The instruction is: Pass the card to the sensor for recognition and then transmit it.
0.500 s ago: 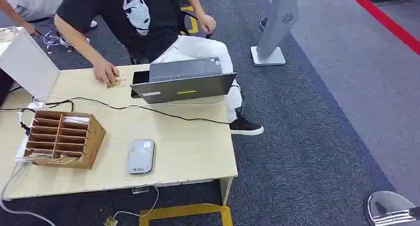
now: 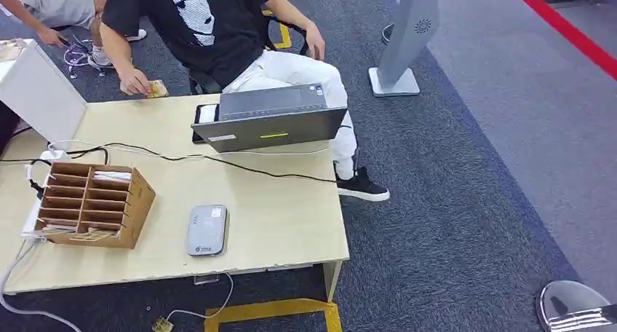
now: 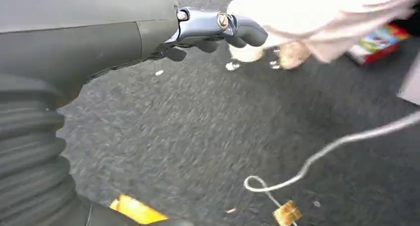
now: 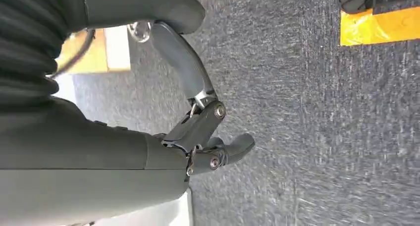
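We note the person's hand (image 2: 133,81) has lifted the card (image 2: 156,89) off the table (image 2: 276,223) toward 11 o'clock. Both robot hands, left (image 3: 218,28) and right (image 4: 198,117), hang released, holding nothing; the sensor (image 2: 206,230) awaits.

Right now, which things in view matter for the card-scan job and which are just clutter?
Job:
- card, held by a person's hand past the table's far edge
- grey card sensor on the table
- left robot hand, right robot hand, both hanging over carpet, holding nothing

Lying about:
- wooden slotted organiser
- laptop
- black cable
- white stand
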Tool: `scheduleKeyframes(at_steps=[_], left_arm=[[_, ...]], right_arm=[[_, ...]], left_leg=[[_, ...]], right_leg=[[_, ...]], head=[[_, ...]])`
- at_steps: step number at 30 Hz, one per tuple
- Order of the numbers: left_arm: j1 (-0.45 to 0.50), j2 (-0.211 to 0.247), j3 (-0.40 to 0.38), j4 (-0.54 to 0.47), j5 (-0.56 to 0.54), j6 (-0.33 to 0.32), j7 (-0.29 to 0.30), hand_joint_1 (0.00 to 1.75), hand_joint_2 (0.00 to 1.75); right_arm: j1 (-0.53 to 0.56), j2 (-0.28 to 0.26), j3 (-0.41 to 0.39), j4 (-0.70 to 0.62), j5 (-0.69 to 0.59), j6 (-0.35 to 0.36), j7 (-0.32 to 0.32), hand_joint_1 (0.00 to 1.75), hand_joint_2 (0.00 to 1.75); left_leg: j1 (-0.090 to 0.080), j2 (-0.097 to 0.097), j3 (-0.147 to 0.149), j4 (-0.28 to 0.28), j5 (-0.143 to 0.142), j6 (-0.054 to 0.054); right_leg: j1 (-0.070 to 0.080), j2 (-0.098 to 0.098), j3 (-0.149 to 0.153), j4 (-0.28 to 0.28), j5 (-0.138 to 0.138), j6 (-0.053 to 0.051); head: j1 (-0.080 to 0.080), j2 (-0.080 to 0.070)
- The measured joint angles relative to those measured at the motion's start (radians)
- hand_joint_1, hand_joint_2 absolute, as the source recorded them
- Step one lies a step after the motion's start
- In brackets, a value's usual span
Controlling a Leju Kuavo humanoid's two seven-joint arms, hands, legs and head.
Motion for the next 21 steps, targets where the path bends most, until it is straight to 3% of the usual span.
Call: scheduleKeyframes(at_steps=[6, 12, 21], left_arm=[[0.012, 0.006, -0.109, -0.032, 0.011, 0.001, 0.0, 0.0, 1.75], [0.026, 0.008, -0.15, -0.048, 0.021, 0.004, 0.0, 0.0, 1.75], [0.098, 0.014, -0.369, -0.148, 0.185, 0.08, 0.0, 0.0, 1.75]], right_arm=[[0.0, -0.006, 0.002, 0.001, 0.003, 0.0, 0.0, 0.0, 1.75], [-0.001, -0.008, 0.003, 0.001, 0.005, 0.0, 0.0, 0.0, 1.75], [0.003, -0.008, 0.003, 0.001, 0.019, 0.0, -0.018, 0.0, 1.75]], left_leg=[[0.0, 0.0, -0.001, 0.0, 0.0, 0.0], [0.0, 0.0, -0.001, 0.0, 0.0, 0.0], [0.0, 0.0, -0.001, 0.0, 0.0, 0.0]], right_leg=[[0.0, 0.0, 0.0, 0.0, 0.0, 0.0], [0.0, 0.0, 0.0, 0.0, 0.0, 0.001], [0.0, 0.0, 0.0, 0.0, -0.001, 0.001]], head=[[0.0, 0.0], [0.0, 0.0], [0.0, 0.0]])
